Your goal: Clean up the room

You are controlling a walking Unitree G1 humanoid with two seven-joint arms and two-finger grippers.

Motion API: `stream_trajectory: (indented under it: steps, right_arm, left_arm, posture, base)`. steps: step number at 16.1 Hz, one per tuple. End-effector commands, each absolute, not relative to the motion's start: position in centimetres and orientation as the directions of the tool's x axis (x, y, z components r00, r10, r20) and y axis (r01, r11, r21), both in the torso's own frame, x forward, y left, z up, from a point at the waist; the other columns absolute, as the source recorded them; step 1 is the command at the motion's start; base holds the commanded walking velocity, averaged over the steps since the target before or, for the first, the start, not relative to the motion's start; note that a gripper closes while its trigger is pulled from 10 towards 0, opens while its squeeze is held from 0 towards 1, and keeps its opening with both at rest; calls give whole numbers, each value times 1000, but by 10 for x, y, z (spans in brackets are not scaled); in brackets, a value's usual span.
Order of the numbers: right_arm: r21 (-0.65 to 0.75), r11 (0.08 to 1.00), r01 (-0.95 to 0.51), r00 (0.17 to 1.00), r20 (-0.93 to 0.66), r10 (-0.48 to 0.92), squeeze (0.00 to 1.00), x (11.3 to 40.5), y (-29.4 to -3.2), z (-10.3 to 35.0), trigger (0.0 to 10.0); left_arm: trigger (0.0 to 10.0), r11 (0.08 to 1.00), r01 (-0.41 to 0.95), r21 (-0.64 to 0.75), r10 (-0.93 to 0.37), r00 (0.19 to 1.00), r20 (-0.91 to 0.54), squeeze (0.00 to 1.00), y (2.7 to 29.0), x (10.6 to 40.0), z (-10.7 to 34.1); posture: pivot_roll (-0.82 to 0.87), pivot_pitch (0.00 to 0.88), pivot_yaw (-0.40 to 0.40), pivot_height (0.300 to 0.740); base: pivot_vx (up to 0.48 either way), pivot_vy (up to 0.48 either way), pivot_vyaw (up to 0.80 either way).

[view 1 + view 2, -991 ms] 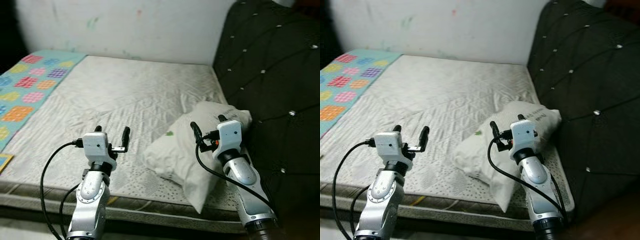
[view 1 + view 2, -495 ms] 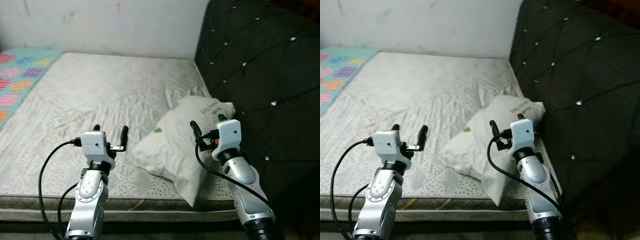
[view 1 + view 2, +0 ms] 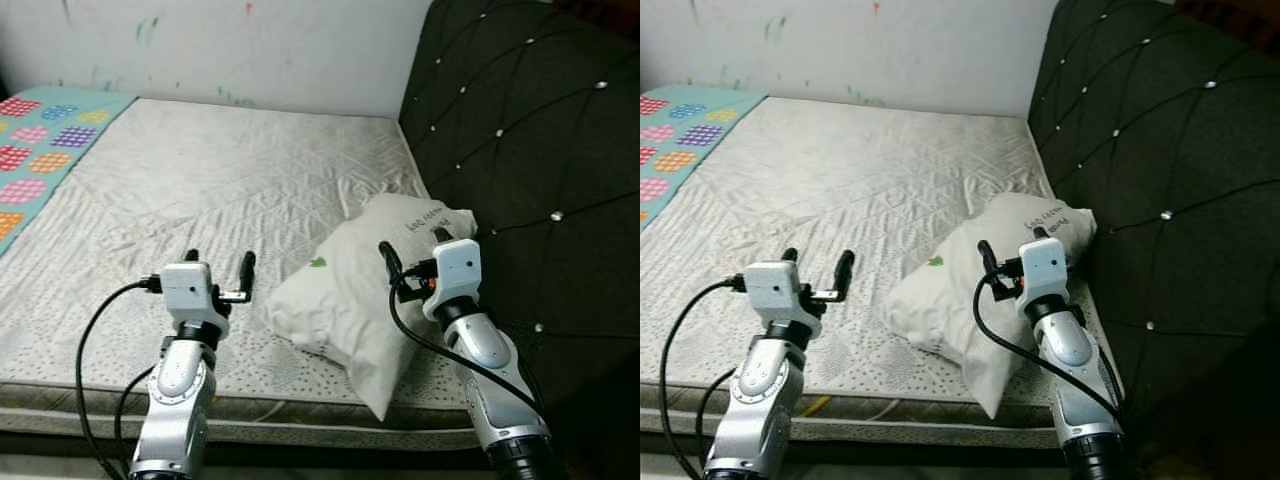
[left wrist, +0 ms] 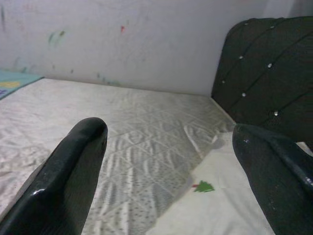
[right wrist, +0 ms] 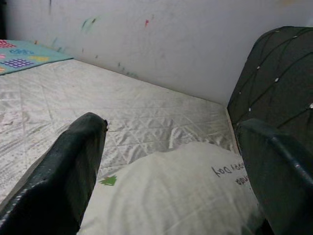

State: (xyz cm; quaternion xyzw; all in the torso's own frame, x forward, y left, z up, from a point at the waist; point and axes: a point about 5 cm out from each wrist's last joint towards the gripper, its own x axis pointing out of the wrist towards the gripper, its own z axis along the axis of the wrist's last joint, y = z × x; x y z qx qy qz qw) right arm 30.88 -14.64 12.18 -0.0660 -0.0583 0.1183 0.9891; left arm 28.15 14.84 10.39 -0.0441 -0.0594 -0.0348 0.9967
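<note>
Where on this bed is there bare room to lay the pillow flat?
The bare mattress is free between the patchwork blanket on the robot's left, the wall, and the pillow. It is crowded at the near right corner, where the pillow leans by the black tufted headboard, with the right claw over it. The left claw hovers open above the near edge.

A bare quilted mattress (image 3: 860, 190) is seen filling the centre of the frame, with a white pillow (image 3: 970, 295) lying at its lower right beside a black tufted headboard (image 3: 1160, 180). The left gripper (image 3: 817, 267) and right gripper (image 3: 1012, 250) are being held with fingers apart at the bottom. A patterned blanket (image 3: 675, 135) is lying at the upper left.
</note>
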Motion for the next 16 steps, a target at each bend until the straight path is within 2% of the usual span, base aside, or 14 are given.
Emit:
stream_trajectory:
  steps: [1,5,16]
  right_arm:
    - [-148,964,-219,966,102,236,0,310,-148,123,10000]
    - [-150,964,-220,966,104,237,0,310,-148,124,10000]
    - [-154,963,-222,966,102,239,0,310,-149,123,10000]
  left_arm:
    - [10000,994,83,-75,-73,989,127,0,147,283,106]
    - [10000,994,84,-74,-74,989,127,0,147,283,106]
    - [10000,985,144,-100,-127,979,160,0,143,280,108]
  posture:
    - [-119,1,-51,740]
    - [-119,0,-51,740]
    - [-119,0,-53,740]
  base:
    - [0,-337,0]
    - [0,-322,0]
    - [0,0,0]
